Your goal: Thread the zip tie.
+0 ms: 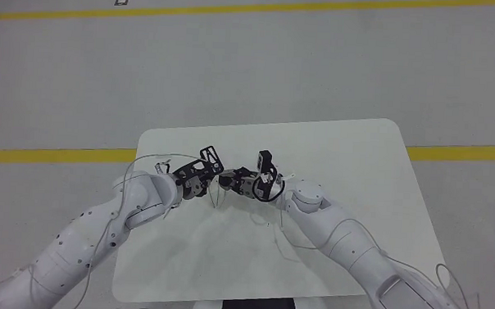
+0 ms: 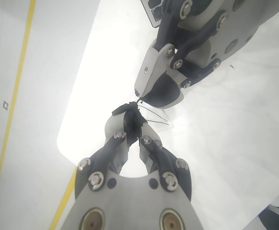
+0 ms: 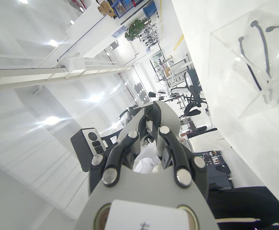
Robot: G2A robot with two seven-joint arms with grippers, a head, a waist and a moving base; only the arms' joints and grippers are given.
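Observation:
A thin black zip tie (image 2: 139, 100) spans the small gap between the two grippers above the middle of the white table (image 1: 346, 158). My left gripper (image 2: 131, 108) is shut, and its black pads (image 2: 130, 122) meet at one end of the tie. My right gripper (image 2: 138, 96) comes in from the opposite side, shut on the other end. In the top view the left gripper (image 1: 207, 179) and the right gripper (image 1: 228, 182) stand tip to tip. In its own wrist view the right gripper (image 3: 152, 110) has its fingers pressed together, and the tie is hidden behind them.
A clear plastic box (image 3: 250, 71) holding several spare black zip ties (image 3: 262, 43) lies on the table just below the grippers; one corner of the clear plastic box (image 2: 169, 125) is visible beside the left fingers. The table's rounded edge (image 2: 65, 150) is close behind the left gripper.

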